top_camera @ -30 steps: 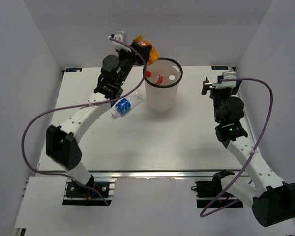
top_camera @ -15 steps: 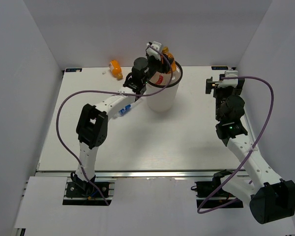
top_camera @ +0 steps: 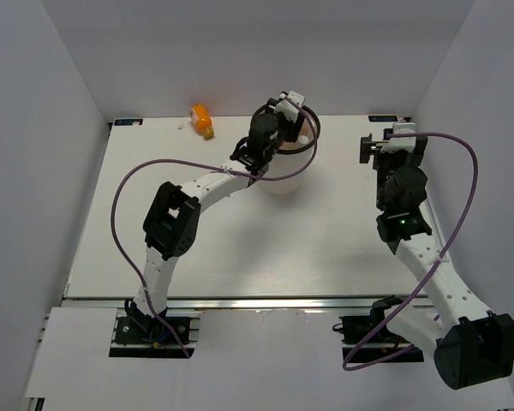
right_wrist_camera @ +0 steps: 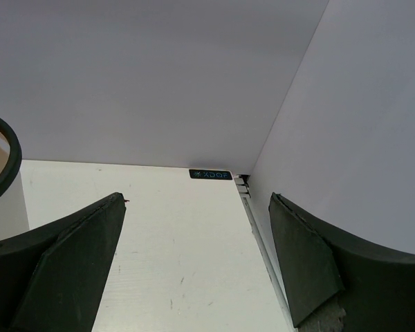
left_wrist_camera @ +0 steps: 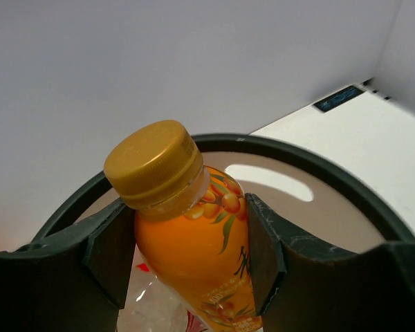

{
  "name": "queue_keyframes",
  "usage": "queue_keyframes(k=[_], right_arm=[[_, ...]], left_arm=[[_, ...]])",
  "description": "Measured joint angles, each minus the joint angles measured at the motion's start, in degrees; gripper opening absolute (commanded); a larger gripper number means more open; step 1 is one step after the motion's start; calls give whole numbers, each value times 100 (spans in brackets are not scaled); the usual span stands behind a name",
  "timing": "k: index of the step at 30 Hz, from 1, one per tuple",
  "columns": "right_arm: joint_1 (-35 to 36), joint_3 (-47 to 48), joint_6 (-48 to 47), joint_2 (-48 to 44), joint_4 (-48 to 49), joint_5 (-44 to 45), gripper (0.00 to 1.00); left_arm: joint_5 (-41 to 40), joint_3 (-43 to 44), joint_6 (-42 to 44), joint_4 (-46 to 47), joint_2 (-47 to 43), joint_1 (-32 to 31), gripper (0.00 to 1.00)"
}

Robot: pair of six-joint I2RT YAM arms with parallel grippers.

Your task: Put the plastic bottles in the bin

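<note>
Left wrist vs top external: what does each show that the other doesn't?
Left wrist only: an orange bottle with a gold cap, clamped in the left gripper above the bin. Top external only: a second orange bottle lying at the far edge of the table, and the right gripper open, right of the bin. Both: the bin's black rim.

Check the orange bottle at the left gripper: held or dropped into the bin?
Held. In the left wrist view the fingers of the left gripper clamp the orange bottle on both sides, capped, above the bin.
</note>
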Motion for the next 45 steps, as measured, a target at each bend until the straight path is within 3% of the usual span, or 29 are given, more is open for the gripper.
queue_keyframes(k=[2, 4, 8, 9, 11, 13, 18, 29, 32, 35, 38, 42, 45], right_arm=[[0, 0, 0, 0, 0, -2, 90], [0, 0, 0, 0, 0, 0, 89], [-4, 0, 0, 0, 0, -2, 89], [-4, 0, 0, 0, 0, 0, 89], [-11, 0, 0, 0, 0, -7, 89], [-24, 0, 2, 0, -2, -22, 89], [-37, 0, 28, 0, -9, -96, 89], [-37, 0, 179, 0, -127, -463, 89], [-37, 0, 234, 0, -173, -542, 89], [-37, 0, 280, 0, -232, -601, 89], [-37, 2, 352, 2, -315, -680, 89], [-59, 24, 428, 7, -402, -946, 89], [-79, 109, 503, 44, -503, -1154, 89]], left_arm=[[-306, 35, 120, -120, 61, -48, 18], [-461, 142, 153, -177, 149, -72, 43], [-529, 146, 157, -378, 157, -85, 52], [-529, 146, 151, -426, 157, -81, 69], [-531, 146, 142, -509, 157, -81, 73], [-509, 146, 83, -531, 157, -83, 85], [-527, 308, 98, -756, 157, -92, 87], [-282, 1690, 26, -1204, 79, -90, 98], [-149, 1641, 4, -1408, -179, -72, 98], [181, 1058, -212, -1624, -802, 74, 98], [975, 87, -719, -1742, -1746, 695, 98], [2013, -1226, -1021, -1641, -3032, 2363, 98], [2933, -1714, -837, -1797, -3501, 3410, 98]])
